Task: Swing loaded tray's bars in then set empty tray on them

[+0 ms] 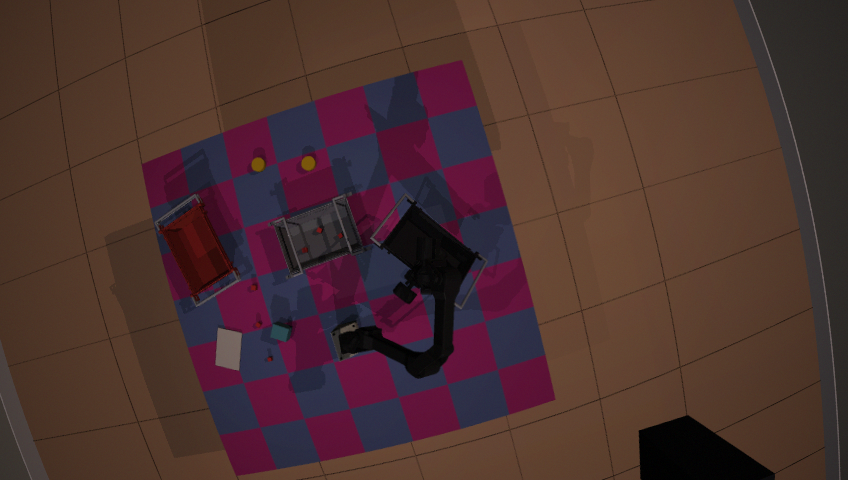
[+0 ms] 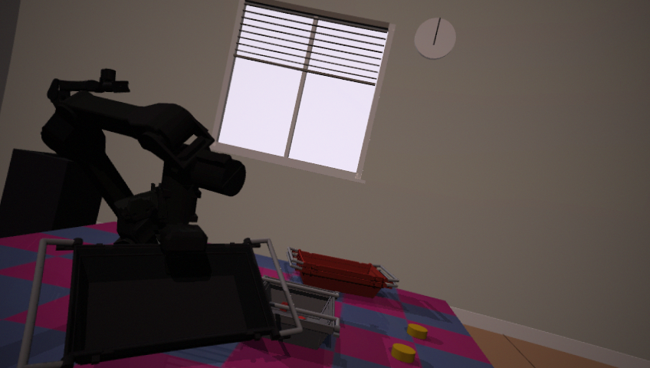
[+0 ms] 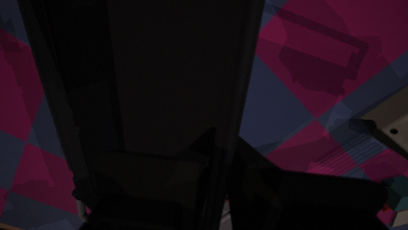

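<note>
The loaded grey tray (image 1: 327, 261) (image 2: 303, 335) stands on the mat with small red blocks (image 1: 319, 230) inside. Its two wire bars, one on the left (image 1: 289, 246) and one on the right (image 1: 343, 224), lie in across its top. My gripper (image 1: 423, 267) (image 2: 185, 251) (image 3: 219, 133) is shut on a long side wall of the empty black tray (image 1: 446, 230) (image 2: 182, 345) (image 3: 246, 72). The black tray hangs above the mat, to the right of the grey tray in the top view, turned at an angle to it, with its own bars out over its ends. The fingertips are dark and partly hidden.
A red tray (image 1: 178, 263) (image 2: 342, 281) stands beyond the grey one. Two yellow discs (image 1: 257, 164) (image 1: 308, 162), a teal block (image 1: 280, 331), a white slab (image 1: 229, 349) and several loose red blocks (image 1: 253, 287) lie on the checkered mat.
</note>
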Motion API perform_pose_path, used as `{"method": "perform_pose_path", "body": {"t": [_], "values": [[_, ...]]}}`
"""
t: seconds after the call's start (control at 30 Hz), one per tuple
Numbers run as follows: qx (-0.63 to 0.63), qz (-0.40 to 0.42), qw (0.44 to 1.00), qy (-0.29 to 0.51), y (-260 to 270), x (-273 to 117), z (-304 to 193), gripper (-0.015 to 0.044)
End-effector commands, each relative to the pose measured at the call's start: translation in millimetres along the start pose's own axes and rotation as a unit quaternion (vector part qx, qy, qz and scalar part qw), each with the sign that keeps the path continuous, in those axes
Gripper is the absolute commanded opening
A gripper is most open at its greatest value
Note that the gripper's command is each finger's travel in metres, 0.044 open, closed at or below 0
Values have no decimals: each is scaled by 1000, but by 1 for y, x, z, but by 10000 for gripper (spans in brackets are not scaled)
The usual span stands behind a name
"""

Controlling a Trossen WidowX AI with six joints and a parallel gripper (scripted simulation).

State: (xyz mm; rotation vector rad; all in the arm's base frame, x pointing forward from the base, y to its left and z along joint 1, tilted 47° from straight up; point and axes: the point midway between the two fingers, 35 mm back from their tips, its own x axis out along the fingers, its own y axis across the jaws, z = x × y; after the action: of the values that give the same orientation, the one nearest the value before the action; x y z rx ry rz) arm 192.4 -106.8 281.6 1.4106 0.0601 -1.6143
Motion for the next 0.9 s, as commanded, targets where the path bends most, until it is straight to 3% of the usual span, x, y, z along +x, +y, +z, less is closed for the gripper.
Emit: {"method": "perform_pose_path", "body": {"t": [0.0,0.87], "values": [[-23,5,1000,6,6,-3,-20,0],[-171,-6,985,2,-14,1,-134,0]]}}
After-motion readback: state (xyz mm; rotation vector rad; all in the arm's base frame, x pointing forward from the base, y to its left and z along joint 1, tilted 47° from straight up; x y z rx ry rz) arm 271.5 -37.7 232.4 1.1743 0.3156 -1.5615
